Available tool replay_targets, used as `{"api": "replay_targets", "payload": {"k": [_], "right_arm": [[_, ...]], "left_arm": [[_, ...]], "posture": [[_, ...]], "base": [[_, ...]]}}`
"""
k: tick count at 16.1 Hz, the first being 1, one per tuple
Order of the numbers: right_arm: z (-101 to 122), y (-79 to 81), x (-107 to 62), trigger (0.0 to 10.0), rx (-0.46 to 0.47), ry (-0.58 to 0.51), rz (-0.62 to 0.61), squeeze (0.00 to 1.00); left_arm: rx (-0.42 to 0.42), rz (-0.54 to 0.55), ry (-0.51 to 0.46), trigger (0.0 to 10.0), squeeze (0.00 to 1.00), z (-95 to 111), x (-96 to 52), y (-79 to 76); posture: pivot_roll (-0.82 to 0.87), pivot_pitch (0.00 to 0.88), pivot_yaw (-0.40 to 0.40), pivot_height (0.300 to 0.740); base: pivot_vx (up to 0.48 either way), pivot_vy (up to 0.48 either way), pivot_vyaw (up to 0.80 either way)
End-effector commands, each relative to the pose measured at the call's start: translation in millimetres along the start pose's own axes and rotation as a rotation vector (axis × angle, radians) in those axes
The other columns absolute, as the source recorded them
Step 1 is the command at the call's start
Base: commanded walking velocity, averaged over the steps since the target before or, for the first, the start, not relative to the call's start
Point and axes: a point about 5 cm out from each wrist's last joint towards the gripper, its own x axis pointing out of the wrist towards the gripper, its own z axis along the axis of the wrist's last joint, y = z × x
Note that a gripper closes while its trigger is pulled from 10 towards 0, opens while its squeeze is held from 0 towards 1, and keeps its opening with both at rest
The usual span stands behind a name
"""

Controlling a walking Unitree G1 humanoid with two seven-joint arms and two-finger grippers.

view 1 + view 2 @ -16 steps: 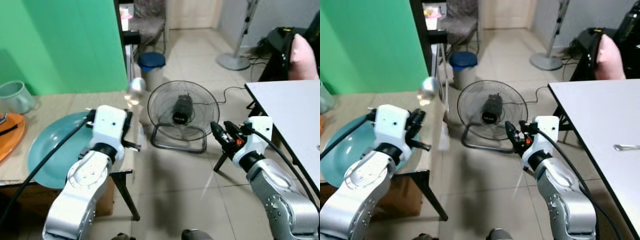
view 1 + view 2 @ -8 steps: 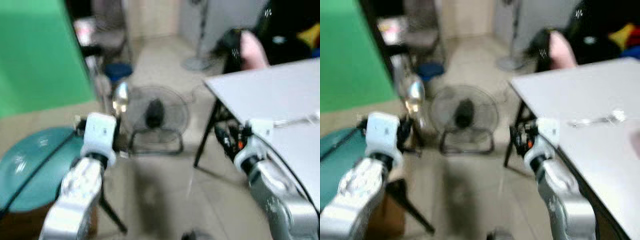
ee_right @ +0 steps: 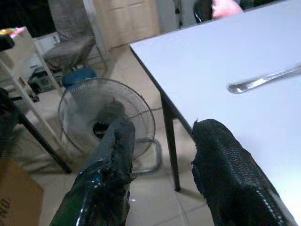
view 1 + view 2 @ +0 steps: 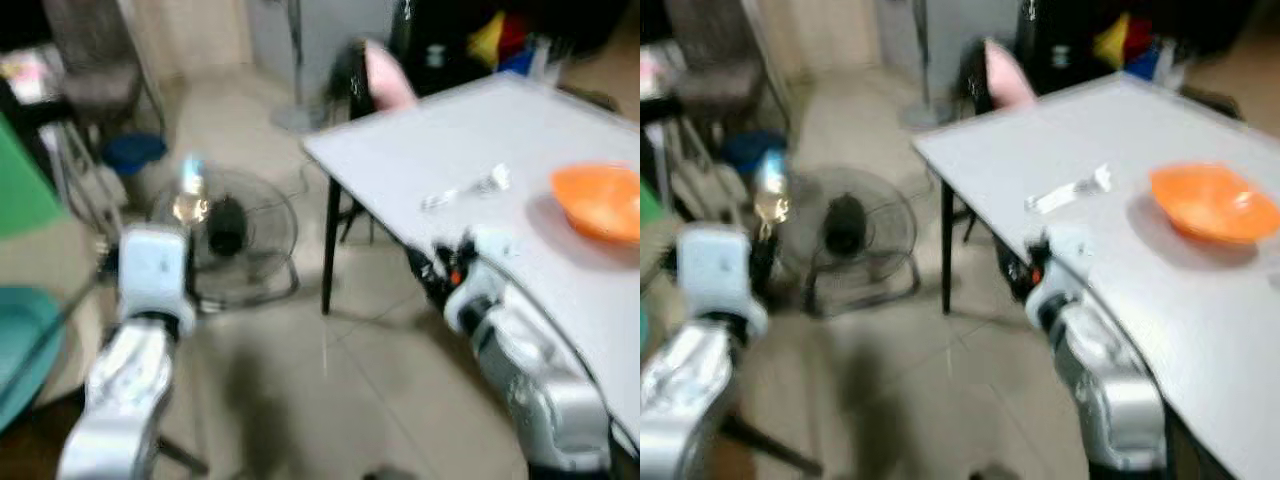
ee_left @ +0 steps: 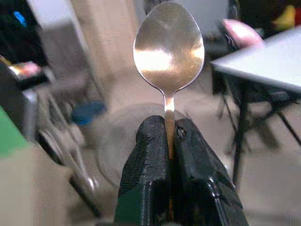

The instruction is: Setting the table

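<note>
Spoon (image 5: 168,61): held upright, bowl topmost (handle pinched below).
Left gripper (image 5: 170,141): clenched on handle.
Right gripper (image 3: 162,141): fingers parted.

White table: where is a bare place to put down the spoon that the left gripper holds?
On the white table, the patch between the far corner and the lying utensil is bare. The stretch beside the orange bowl is more crowded. The left gripper grips the spoon.

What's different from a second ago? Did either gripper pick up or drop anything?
The robot has turned toward its right: the green wall and teal plate have slid off to the left, and the white table with its orange bowl and a utensil has come into view. Nothing taken or dropped. The left gripper still clamps the spoon upright; the right gripper stays open and empty.
</note>
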Motion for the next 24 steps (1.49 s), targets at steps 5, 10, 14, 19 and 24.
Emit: {"api": "replay_targets", "payload": {"k": [5, 10, 14, 19, 24], "right_arm": [[7, 5.1, 3.2, 10.0, -0.02, -0.008, 0.02, 0.0], [9, 5.4, 0.6, 10.0, 0.001, -0.031, 0.012, 0.0], [21, 4.8, -3.7, 10.0, 0.009, -0.125, -0.007, 0.0], [27, 6.5, -10.0, 10.0, 0.03, -0.191, -0.013, 0.0], [25, 6.3, -12.9, 10.0, 0.044, -0.189, -0.03, 0.0]], "left_arm": [[-0.038, 0.027, -0.053, 10.0, 0.0, 10, -2.0, 8.8], [-0.048, 0.016, -0.052, 10.0, 0.0, 11, -3.3, 10.4], [-0.04, -0.041, -0.078, 10.0, 0.0, 17, 0.2, 6.7], [-0.052, -0.076, -0.095, 10.0, 0.0, 24, 5.6, 1.3], [-0.028, -0.088, -0.094, 10.0, 0.0, 24, 11.9, -1.8]], "posture": [[-0.08, 0.009, 0.008, 0.74], [-0.08, 0.012, 0.007, 0.74], [-0.09, 0.01, 0.018, 0.74], [-0.09, 0.009, 0.023, 0.74], [-0.1, 0.01, 0.038, 0.74]], "base": [[0.184, 0.0, -0.8], [0.368, 0.0, -0.64], [0.372, 0.0, 0.0], [0.295, 0.0, -0.16], [0.0, 0.14, -0.8]]}}
